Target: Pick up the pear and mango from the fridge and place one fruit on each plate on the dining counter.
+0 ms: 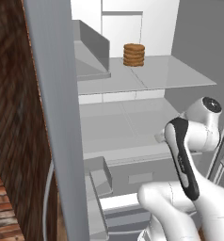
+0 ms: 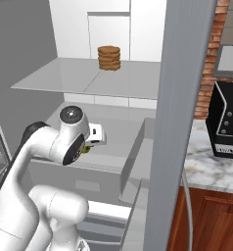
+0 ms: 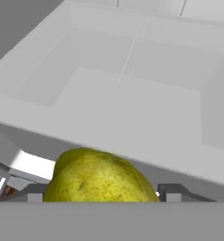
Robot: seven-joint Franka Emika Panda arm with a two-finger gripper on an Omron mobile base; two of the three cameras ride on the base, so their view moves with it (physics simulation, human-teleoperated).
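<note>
Between your gripper's [image 3: 100,195] fingertips [image 3: 172,192] sits the pear [image 3: 97,178], yellow-green and brown-speckled; the jaws look pinched against its sides inside the fridge [image 3: 132,94].

My arm [image 1: 189,197] is glossy white, rounded links, black joint bands, a round dark-ringed cap; my fingertips [image 3: 172,190] are dark grey.

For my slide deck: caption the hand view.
Yellow-green speckled pear sits between the gripper fingertips, white fridge interior behind.
</note>
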